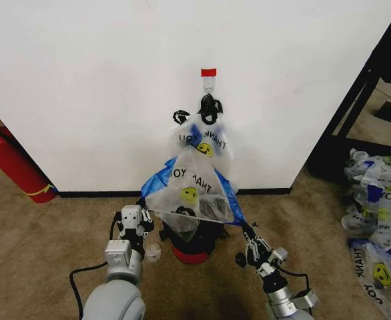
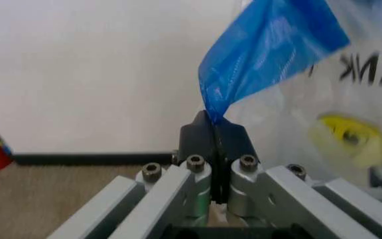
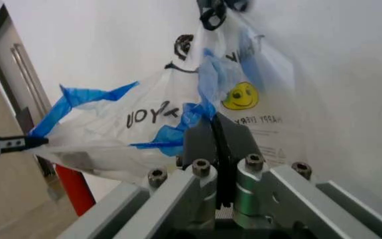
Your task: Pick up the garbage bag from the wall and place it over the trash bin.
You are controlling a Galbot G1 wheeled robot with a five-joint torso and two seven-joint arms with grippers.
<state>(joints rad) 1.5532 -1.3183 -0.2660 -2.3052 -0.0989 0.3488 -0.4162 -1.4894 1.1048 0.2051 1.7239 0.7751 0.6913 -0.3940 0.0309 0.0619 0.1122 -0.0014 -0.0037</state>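
Note:
The garbage bag (image 1: 190, 188), translucent white with a yellow smiley and blue handles, is stretched wide between my two grippers just above the trash bin (image 1: 207, 239), a small black bin with a red base. My left gripper (image 1: 143, 203) is shut on one blue handle (image 2: 257, 55); its pinched fingertips (image 2: 198, 134) show in the left wrist view. On the other side, my right gripper (image 1: 245, 227) is shut on the other blue handle (image 3: 201, 112). More bags of the same print (image 1: 205, 137) hang from the hook under red tape (image 1: 209, 72) on the white wall (image 1: 102, 87).
A red fire extinguisher (image 1: 14, 167) leans at the wall on the left. A black shelf frame (image 1: 359, 93) stands at the right, with a heap of several printed bags (image 1: 379, 217) on the carpet in front of it.

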